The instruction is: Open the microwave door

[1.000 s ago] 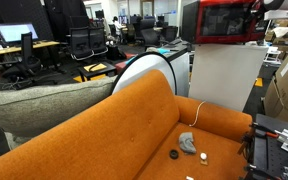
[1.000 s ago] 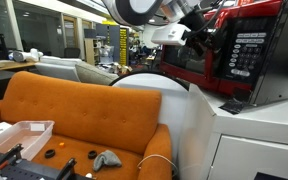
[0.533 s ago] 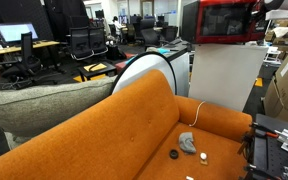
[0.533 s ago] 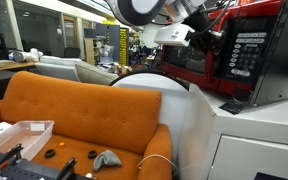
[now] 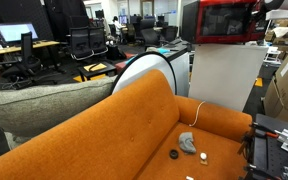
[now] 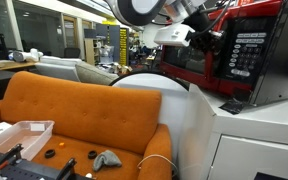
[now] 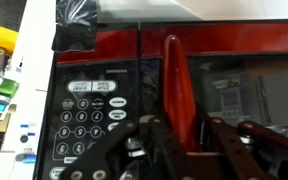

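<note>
Gripper point(image 7: 181, 126) at the front of the red microwave point(image 5: 224, 20), jaws spread either side of the door handle point(image 7: 174, 80).

The microwave sits on top of a white cabinet point(image 5: 222, 75), above and beyond an orange sofa point(image 5: 144, 125). In the wrist view the jaws stand apart: one finger point(image 7: 152, 140) between the microwave's keypad point(image 7: 89, 110) and the handle, the other over the microwave door point(image 7: 246, 90) and its dark glass. I cannot tell whether either finger touches the handle.
</note>
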Controlling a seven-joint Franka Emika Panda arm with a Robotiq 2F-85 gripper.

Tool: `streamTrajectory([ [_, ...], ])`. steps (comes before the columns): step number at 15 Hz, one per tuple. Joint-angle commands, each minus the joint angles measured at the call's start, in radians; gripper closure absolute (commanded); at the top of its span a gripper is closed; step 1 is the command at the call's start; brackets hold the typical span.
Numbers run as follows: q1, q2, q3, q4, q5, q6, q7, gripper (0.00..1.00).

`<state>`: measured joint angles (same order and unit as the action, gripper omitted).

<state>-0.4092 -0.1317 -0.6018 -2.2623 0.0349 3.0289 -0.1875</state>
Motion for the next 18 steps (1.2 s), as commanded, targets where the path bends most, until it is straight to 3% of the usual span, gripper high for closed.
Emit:
streamTrajectory([
  [1, 0.026, -0.030, -0.020, -0.026, 0.024, -0.010, -0.062, 0.92],
  [18, 0.037, -0.264, -0.006, -0.214, -0.035, -0.061, -0.139, 0.92],
])
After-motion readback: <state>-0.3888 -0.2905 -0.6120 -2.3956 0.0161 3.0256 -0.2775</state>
